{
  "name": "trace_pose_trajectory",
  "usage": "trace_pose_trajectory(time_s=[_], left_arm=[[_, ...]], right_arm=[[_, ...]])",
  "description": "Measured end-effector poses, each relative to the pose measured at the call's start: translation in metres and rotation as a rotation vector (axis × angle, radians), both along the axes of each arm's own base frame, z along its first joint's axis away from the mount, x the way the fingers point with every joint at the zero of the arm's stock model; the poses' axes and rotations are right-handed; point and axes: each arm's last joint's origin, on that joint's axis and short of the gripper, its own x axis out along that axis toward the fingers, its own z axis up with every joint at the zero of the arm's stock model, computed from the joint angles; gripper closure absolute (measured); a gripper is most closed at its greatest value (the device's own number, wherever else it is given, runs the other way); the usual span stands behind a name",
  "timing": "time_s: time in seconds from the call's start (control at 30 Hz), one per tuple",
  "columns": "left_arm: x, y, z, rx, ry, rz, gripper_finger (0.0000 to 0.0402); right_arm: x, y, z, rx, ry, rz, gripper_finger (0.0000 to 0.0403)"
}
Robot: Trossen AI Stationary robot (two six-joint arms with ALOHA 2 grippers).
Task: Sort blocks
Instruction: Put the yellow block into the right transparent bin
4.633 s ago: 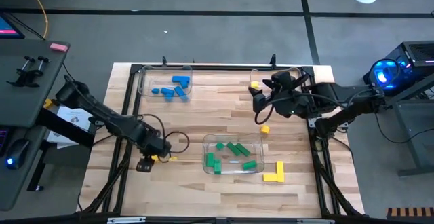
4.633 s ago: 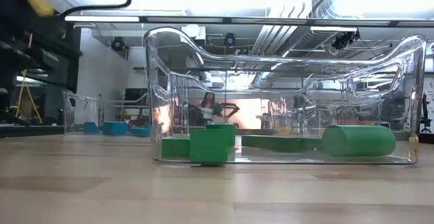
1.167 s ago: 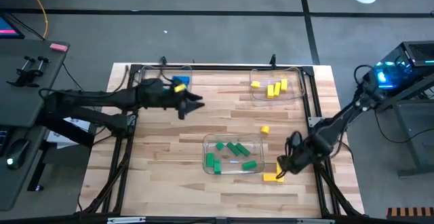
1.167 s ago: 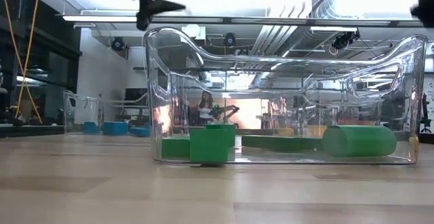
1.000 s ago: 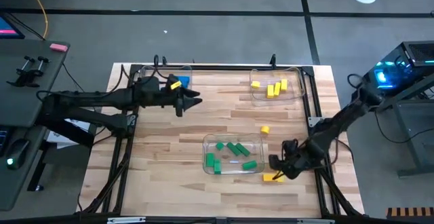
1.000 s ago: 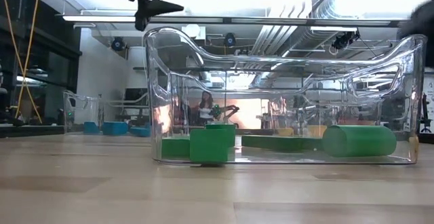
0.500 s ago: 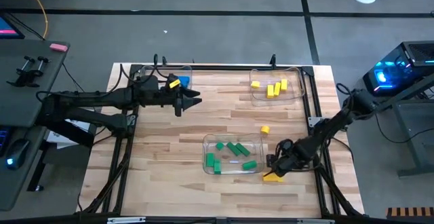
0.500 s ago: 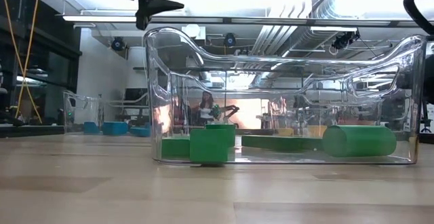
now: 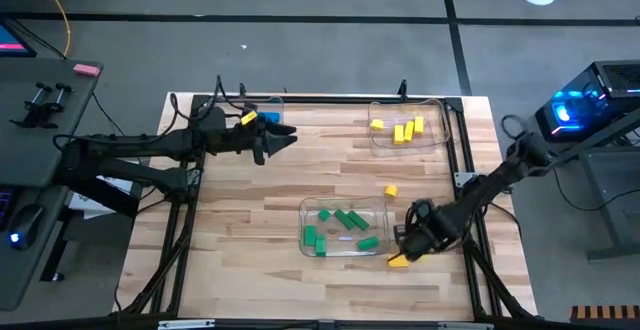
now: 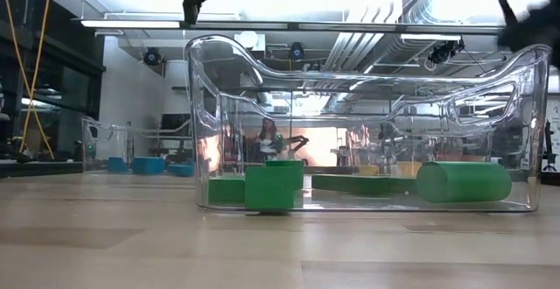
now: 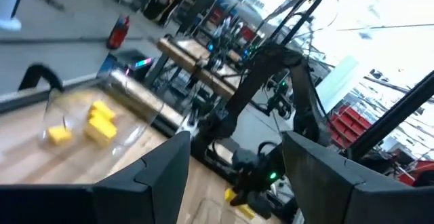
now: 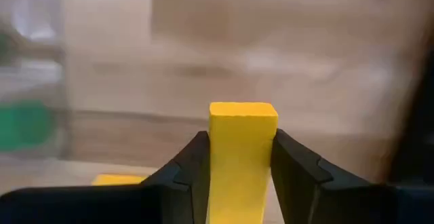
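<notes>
My right gripper [image 9: 403, 252] is at the near right of the table, just right of the clear tray of green blocks [image 9: 345, 228], and is shut on a yellow block [image 12: 243, 139]. A small yellow block [image 9: 391, 191] lies alone on the wood beyond it. The far right tray [image 9: 405, 128] holds several yellow blocks. My left gripper [image 9: 290, 140] hangs open and empty above the table's far left. Its arm covers most of the tray with blue blocks [image 9: 272, 118]. My right gripper pinches a bar-shaped end of the yellow block [image 12: 243, 125] between its two fingers [image 12: 193, 173], which press on its two opposite sides. The fingers point nearly straight down, the arm reaching in from the table's right side. I cannot tell whether the block rests on the wood.
The green tray's clear wall [image 10: 367, 140] stands close to the left of my right gripper. The table's metal frame rail [image 9: 470, 240] runs along the right edge beside that arm. Bare wood lies between the three trays.
My right gripper has gone well toward the table's near edge, over the yellow block beside the green tray. My left gripper has risen a lot and drawn toward the far edge, still open.
</notes>
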Motion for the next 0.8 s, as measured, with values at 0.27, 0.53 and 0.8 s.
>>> trace_pose_trajectory(time_s=[0.27,0.53,0.8], left_arm=[[-0.002,0.009,0.002,0.026,-0.017,0.045,0.0181],[-0.002,0.01,0.003,-0.03,-0.033,0.049,0.0181],[-0.002,0.008,0.003,-0.075,-0.039,0.035,0.0181]], right_arm=[[-0.012,-0.059,0.101,-0.431,-0.192,-0.094,0.0287],[-0.016,-0.145,0.114,-0.733,-0.251,-0.248,0.0287],[-0.002,-0.201,0.104,-0.791,-0.167,-0.259,0.02]])
